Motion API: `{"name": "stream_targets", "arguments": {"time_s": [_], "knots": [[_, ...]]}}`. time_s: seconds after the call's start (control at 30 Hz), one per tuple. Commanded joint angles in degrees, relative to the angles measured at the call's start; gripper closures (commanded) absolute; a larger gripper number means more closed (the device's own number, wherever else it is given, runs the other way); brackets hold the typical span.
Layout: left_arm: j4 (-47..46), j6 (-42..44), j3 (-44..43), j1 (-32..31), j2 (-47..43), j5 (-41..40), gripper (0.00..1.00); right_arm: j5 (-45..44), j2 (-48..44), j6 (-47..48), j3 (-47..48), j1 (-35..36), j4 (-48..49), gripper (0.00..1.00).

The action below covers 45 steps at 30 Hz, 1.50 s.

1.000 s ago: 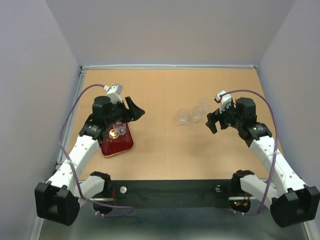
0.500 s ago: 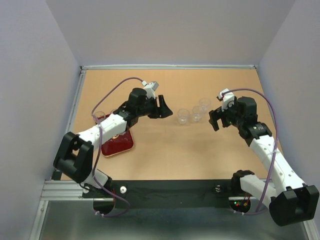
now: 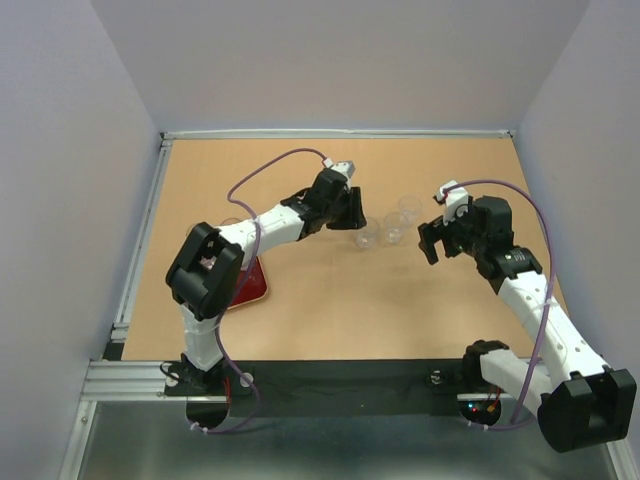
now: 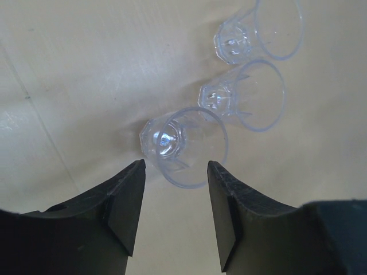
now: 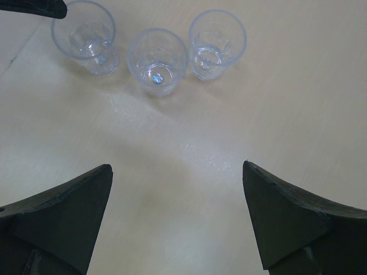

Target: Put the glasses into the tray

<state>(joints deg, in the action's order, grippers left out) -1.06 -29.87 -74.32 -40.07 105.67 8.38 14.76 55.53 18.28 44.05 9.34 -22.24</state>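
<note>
Three clear glasses stand in a row right of the table's centre: the nearest-left one [image 3: 367, 234], the middle one [image 3: 395, 226] and the far one [image 3: 410, 207]. My left gripper [image 3: 356, 221] is open and empty, its jaws just short of the left glass [image 4: 183, 146], one on each side of its line. The other two glasses [image 4: 243, 94] [image 4: 261, 31] lie beyond it. My right gripper [image 3: 428, 244] is open and empty, a little right of the row [image 5: 157, 60]. The dark red tray [image 3: 250, 284] sits at the left, mostly hidden by my left arm.
A faint clear glass [image 3: 229, 223] shows in the back of the tray beside my left arm. The left gripper's fingertip [image 5: 34, 7] shows at the top left of the right wrist view. Grey walls enclose the wooden table [image 3: 330, 300].
My left arm has swung from over the tray to the right, up to the left glass of the row. The right arm has hardly moved.
</note>
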Motion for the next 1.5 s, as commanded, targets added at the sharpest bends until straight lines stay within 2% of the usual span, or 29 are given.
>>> {"name": "stream_targets", "arguments": {"time_s": [0.0, 0.37, 0.5, 0.53, 0.6, 0.7, 0.8, 0.9, 1.0, 1.07, 1.23, 1.37, 1.47], "knots": [[5.2, 2.3, -5.6, -0.8, 0.7, -6.6, 0.45, -0.4, -0.9, 0.2, -0.1, -0.5, 2.6, 0.0], [11.5, 5.1, -13.7, -2.9, 8.6, -7.9, 0.56, -0.6, -1.1, 0.3, -0.1, -0.6, 2.6, 0.0], [14.8, 6.3, -16.3, -3.7, 10.3, -12.7, 0.78, -0.5, -1.2, 0.3, -0.1, -0.6, 2.6, 0.0], [15.2, 6.7, -16.7, -3.9, 10.3, -13.8, 1.0, -0.6, -1.2, 0.3, -0.1, -0.6, 2.6, 0.0], [15.9, 7.1, -16.5, -4.6, 9.5, -16.8, 1.0, -0.6, -1.3, 0.2, -0.2, -0.7, 2.6, 0.0], [15.7, 6.8, -13.2, -5.4, 4.1, -20.2, 1.0, -0.5, -1.4, 0.2, -0.2, -0.8, 2.6, 0.0], [15.0, 4.7, -4.1, -5.3, -3.2, -22.5, 1.0, -0.4, -1.5, 0.2, -0.2, -1.0, 2.6, 0.0], [14.2, 0.3, 3.1, -5.1, -10.1, -25.1, 1.0, -0.3, -1.6, 0.2, -0.2, -1.1, 2.6, 0.0], [14.2, -6.1, 13.0, -3.7, -22.7, -26.0, 1.0, -0.2, -1.8, 0.1, -0.2, -1.2, 2.6, 0.0], [14.9, -9.9, 19.6, -2.9, -28.0, -27.3, 1.0, 0.1, -1.8, 0.1, -0.2, -1.2, 2.6, 0.0], [22.8, -25.5, 30.2, -0.5, -45.2, -32.4, 1.0, 0.1, -2.0, 0.0, -0.2, -1.3, 2.6, 0.0], [30.7, -30.5, 33.4, 1.4, -53.4, -33.1, 1.0, 0.2, -2.2, 0.0, -0.2, -1.3, 2.6, 0.0], [35.0, -32.1, 35.3, 5.7, -58.6, -32.4, 1.0, 0.4, -2.1, 0.1, -0.2, -1.3, 2.7, 0.0]]}}
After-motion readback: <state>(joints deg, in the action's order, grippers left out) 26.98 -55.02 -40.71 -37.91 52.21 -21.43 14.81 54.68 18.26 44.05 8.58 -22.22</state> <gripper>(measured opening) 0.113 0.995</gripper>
